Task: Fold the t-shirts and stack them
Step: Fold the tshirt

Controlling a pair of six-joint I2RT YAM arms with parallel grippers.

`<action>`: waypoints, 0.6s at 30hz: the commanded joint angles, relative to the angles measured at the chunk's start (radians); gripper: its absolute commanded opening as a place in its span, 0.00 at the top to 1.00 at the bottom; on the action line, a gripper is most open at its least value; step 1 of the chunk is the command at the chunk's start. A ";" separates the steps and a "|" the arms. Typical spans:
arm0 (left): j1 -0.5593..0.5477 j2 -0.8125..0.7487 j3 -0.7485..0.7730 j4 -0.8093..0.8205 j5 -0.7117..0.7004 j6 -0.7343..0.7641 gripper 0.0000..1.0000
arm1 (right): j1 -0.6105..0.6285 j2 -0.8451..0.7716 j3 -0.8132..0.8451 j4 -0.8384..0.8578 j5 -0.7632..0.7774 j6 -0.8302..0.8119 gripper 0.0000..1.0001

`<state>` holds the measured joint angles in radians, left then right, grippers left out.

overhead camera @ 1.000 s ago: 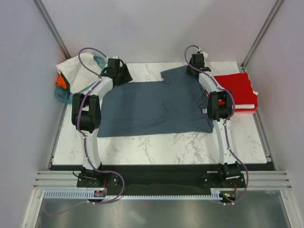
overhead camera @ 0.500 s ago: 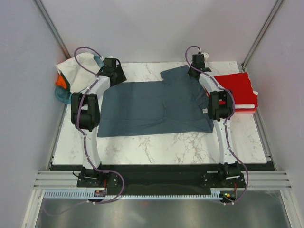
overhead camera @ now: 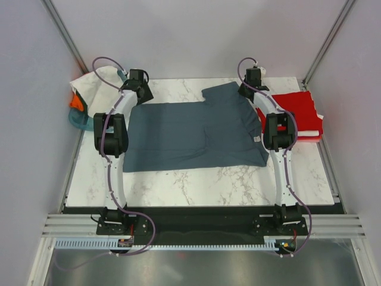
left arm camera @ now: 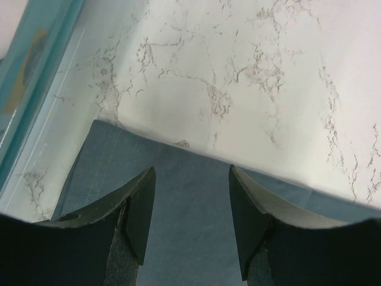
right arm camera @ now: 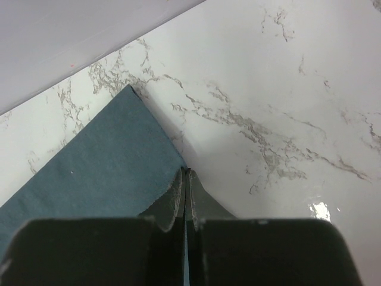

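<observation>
At right wrist, pincer (right arm camera: 185, 174) nipping blue t-shirt (right arm camera: 101, 173)

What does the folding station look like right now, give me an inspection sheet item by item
Surface: white marbled table, grey veining.
Job's things: blue-grey t-shirt spread flat; red folded t-shirts at the right edge; white and orange cloth in the basket.
Clutter: teal basket, far left.
Grippers: left gripper open over the shirt's far-left corner; right gripper shut on its far edge.
Cables: purple cables looped along both arms.
Surroundings: plain walls, metal frame posts.
</observation>
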<state>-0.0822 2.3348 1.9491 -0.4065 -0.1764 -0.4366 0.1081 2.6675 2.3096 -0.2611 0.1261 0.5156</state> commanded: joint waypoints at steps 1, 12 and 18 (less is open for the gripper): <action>-0.004 0.049 0.126 -0.109 -0.009 -0.011 0.41 | -0.004 -0.031 -0.027 -0.046 -0.026 0.014 1.00; 0.009 0.166 0.238 -0.265 -0.034 -0.125 0.42 | -0.016 -0.073 -0.073 -0.033 -0.057 0.035 1.00; 0.022 0.161 0.234 -0.279 -0.066 -0.178 0.43 | -0.025 -0.098 -0.087 -0.032 -0.080 0.046 1.00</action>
<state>-0.0772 2.4775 2.1555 -0.6369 -0.2081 -0.5491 0.0914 2.6274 2.2425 -0.2493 0.0673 0.5510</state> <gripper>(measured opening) 0.575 0.007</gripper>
